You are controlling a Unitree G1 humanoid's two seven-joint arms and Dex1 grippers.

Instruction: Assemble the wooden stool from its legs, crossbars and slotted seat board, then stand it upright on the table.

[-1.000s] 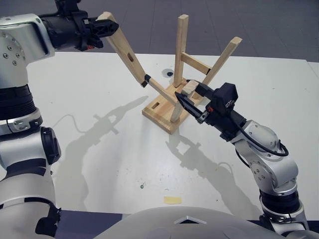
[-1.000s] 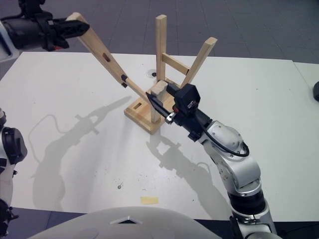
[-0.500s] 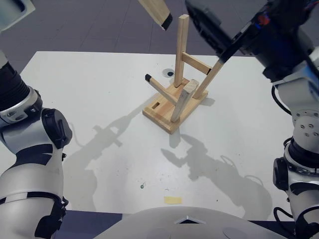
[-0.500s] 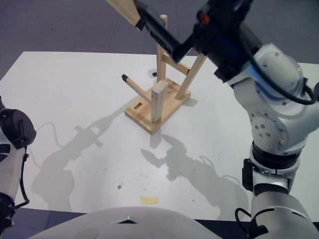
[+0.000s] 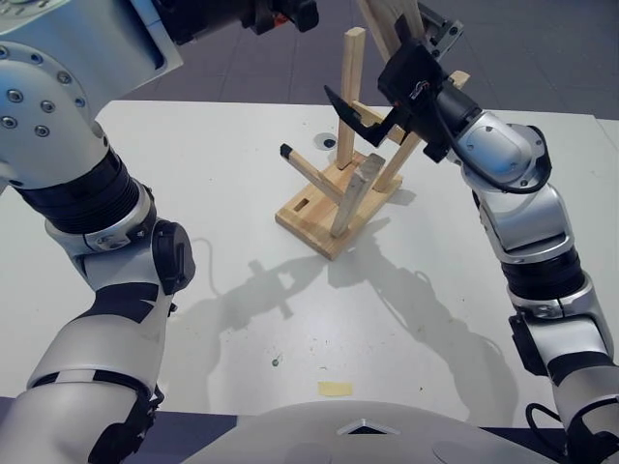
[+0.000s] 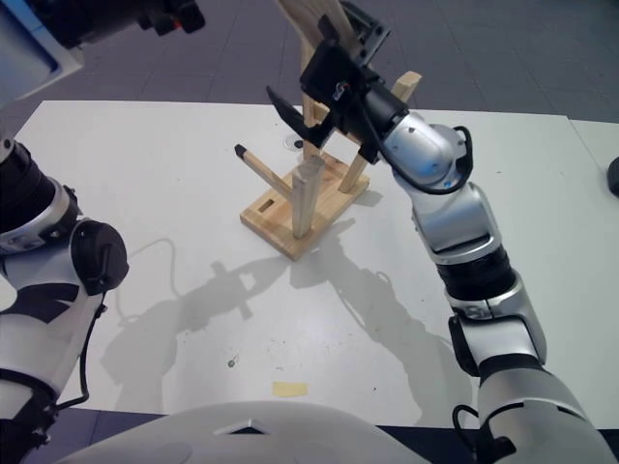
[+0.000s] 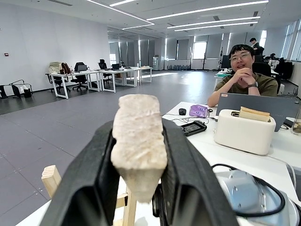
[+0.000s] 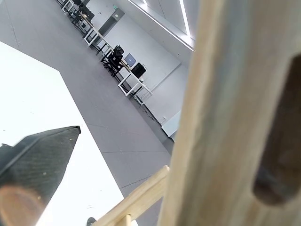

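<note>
Carried toward the right since half a second ago: loose leg (image 5: 389, 21), then above the left side of the stool (image 5: 340, 208), now high over its far side and running off the top edge. Swung down out of the foreground in the same span: right claw (image 5: 346, 109), a second ago low beside the seat board (image 5: 308, 215), now up in front of the upright leg (image 5: 354, 68).

Upside down at the far middle of the white surface (image 5: 193, 174): the stool, part built, seat board flat on the surface. Planted in the board: the upright leg, one leg leaning right (image 5: 430, 116), a crossbar (image 5: 379, 121) joining the two, and a nearer leg (image 5: 356, 188). Jutting left from by that nearer leg: a black-tipped crossbar (image 5: 308, 166), free end in the air.

Clamped shut on the end of the loose leg: left claw (image 7: 139, 155), wood pinched between both fingers (image 7: 94, 179). Spread open and gripping nothing: right claw, with the loose leg passing close by its wrist.

Near the front edge of the surface, well apart from the stool: a small yellow scrap (image 5: 336, 389).
</note>
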